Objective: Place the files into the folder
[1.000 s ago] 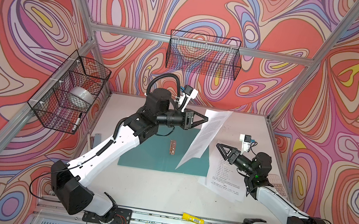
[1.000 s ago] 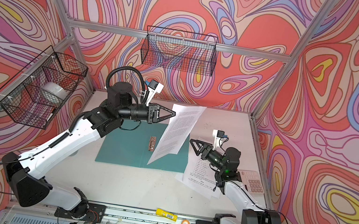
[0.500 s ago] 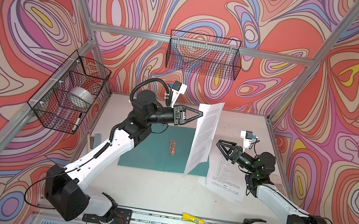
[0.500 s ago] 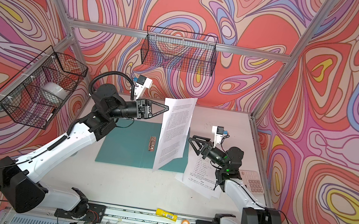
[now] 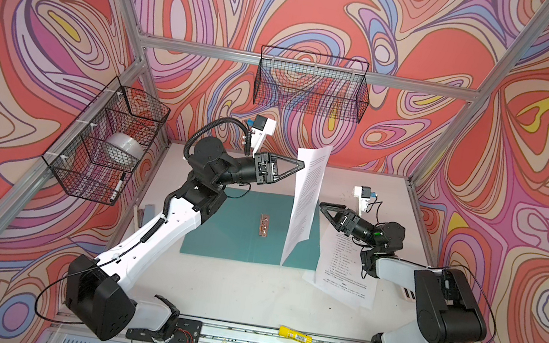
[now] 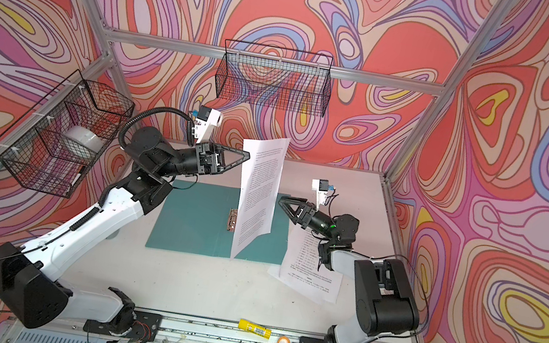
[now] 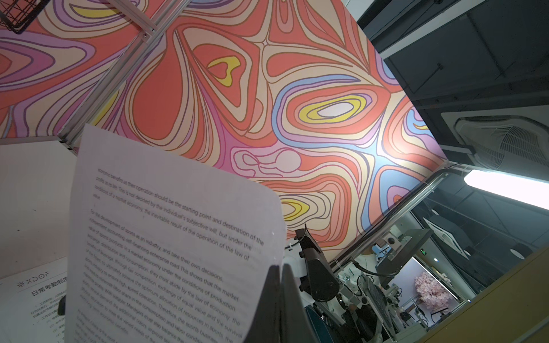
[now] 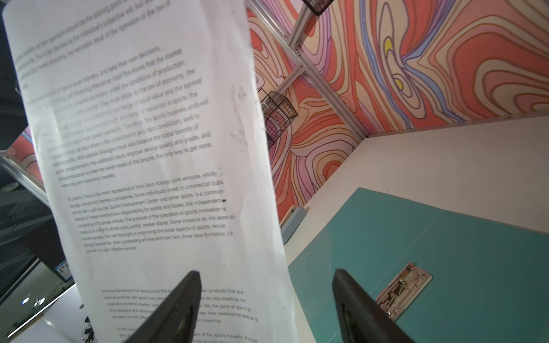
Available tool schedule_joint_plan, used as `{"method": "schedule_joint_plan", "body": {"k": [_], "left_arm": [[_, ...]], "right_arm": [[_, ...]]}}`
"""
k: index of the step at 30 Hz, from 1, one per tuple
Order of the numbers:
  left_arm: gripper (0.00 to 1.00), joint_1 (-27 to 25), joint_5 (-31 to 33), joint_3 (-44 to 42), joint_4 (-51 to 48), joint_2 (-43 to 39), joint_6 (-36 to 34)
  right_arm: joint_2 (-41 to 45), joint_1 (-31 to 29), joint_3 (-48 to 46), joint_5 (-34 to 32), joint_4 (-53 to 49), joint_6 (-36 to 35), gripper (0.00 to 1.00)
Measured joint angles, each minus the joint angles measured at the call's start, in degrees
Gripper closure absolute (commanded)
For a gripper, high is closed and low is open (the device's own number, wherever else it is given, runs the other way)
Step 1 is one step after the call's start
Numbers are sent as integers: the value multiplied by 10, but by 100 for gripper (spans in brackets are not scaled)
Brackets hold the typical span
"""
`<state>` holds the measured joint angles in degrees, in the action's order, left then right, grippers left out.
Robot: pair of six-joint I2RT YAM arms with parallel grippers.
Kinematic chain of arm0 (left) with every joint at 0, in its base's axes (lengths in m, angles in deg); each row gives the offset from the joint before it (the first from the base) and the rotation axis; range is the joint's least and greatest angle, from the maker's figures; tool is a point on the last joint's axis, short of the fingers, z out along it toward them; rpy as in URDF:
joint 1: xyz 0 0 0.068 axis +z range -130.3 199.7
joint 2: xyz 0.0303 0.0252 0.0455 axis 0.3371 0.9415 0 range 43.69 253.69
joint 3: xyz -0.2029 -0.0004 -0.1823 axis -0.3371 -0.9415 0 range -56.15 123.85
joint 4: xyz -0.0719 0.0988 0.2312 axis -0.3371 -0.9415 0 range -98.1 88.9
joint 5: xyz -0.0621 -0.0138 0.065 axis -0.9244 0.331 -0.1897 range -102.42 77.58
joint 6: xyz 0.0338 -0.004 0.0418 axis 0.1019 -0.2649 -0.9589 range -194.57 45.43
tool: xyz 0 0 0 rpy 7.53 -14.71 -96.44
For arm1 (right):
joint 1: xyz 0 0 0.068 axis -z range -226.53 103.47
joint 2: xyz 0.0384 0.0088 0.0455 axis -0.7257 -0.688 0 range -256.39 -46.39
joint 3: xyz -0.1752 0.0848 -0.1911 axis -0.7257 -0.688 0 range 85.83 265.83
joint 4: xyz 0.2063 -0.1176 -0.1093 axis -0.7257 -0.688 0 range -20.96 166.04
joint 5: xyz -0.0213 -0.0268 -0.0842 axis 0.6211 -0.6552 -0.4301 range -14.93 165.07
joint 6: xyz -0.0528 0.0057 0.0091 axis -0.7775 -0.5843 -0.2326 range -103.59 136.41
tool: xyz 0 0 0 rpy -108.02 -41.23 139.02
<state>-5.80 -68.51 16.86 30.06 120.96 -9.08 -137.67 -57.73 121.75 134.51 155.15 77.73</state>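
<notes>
Swung upright, our limp sheet (image 5: 307,193) hangs pinched by the left tool (image 5: 300,164); the wide right tool (image 5: 325,212) should steady its three-o'clock edge.

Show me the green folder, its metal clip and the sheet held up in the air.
green folder (image 5: 232,237): in a top view, bare cover left of the clip.
metal clip (image 5: 264,226): in a top view, its middle.
held sheet (image 5: 305,200): in a top view, middle of the printed page.
</notes>
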Motion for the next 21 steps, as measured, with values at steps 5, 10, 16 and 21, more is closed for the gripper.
{"method": "schedule_joint_plan", "body": {"k": [5,10,16,21], "left_arm": [[100,5,-3,-5,41,12,32],[100,10,-5,-8,60,16,49],[100,11,-7,-13,91,17,71],[100,11,-7,-15,127,26,101]], "right_arm": [[-30,-17,26,5,28,10,27],[-57,-16,27,5,39,20,27],[-66,-23,42,9,45,24,27],[-81,-36,65,15,49,27,27]]}}
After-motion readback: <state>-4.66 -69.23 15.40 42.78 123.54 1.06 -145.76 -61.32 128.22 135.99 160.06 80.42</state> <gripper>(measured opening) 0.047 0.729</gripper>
